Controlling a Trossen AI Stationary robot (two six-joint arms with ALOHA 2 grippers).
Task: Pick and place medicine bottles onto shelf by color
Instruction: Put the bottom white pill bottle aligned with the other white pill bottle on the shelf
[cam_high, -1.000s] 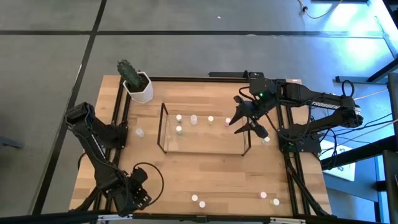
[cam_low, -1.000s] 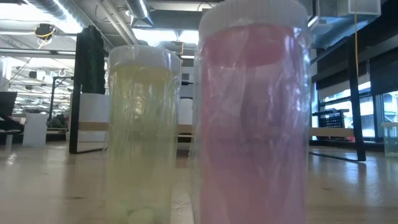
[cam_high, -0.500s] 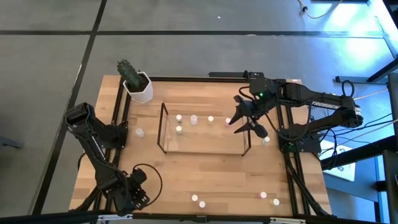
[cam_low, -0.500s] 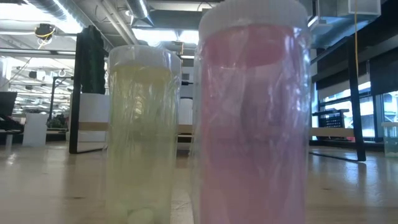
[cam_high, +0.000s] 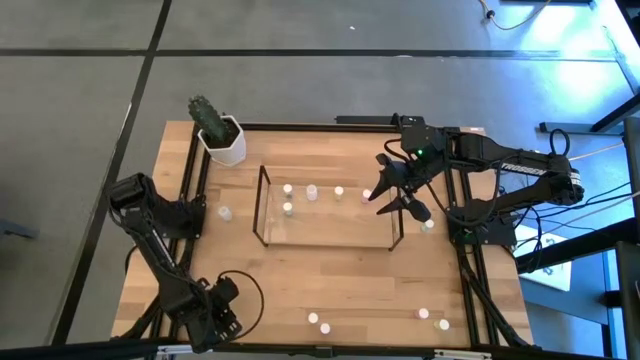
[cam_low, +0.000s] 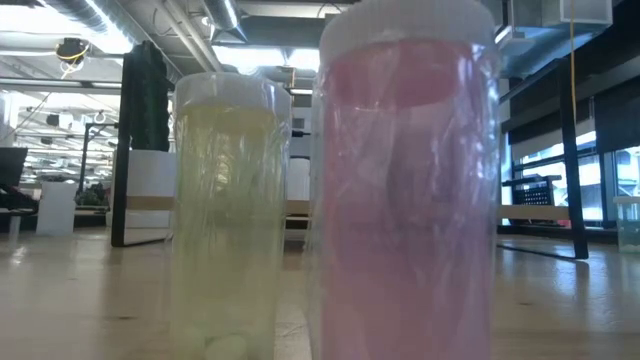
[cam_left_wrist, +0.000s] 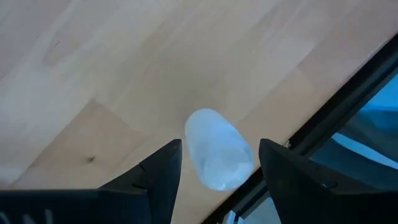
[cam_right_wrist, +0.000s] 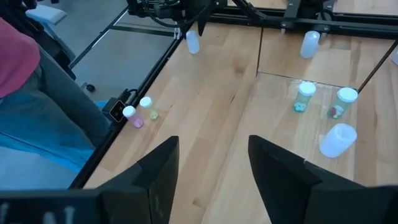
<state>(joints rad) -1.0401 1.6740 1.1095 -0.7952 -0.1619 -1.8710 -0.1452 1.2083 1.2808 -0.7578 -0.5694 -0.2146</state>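
Right gripper (cam_high: 392, 199), fingers apart and empty, hovers over the shelf's (cam_high: 262, 205) right end, seemingly after placing; left gripper (cam_left_wrist: 214, 163) straddles a bottle (cam_left_wrist: 217, 149), jaws apart, at lower left.

No legible text, label, brand, number or sign on any object in any view; bottle surfaces show no readable markings
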